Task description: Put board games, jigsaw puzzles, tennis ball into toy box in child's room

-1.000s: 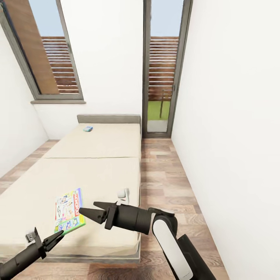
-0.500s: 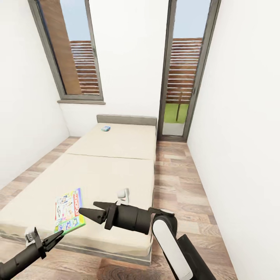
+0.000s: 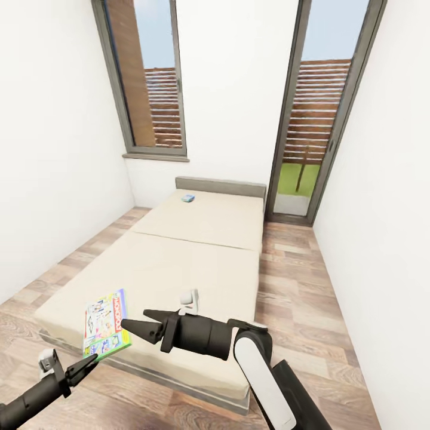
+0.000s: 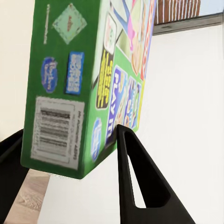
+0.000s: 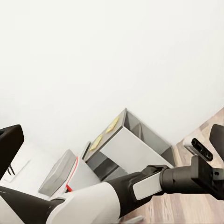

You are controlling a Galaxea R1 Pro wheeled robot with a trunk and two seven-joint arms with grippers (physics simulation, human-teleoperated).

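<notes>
My left gripper is shut on the white-and-green board game and holds it up at the lower left of the head view, over the near corner of the bed. In the left wrist view the game box stands on edge between the two black fingers. The smaller blue board game lies on the far mattress part, close to the grey headboard. My right gripper hovers beside the held box, open and with nothing in it. Its fingers stand far apart in the right wrist view.
Wooden floor runs along the bed's right side to a glass door. A window sits in the far wall, and white walls close both sides. The right wrist view looks past my left arm at a grey open cabinet.
The camera has swung left, so the bed looks farther right and more floor shows. Both grippers and the held game keep their places in the picture.
</notes>
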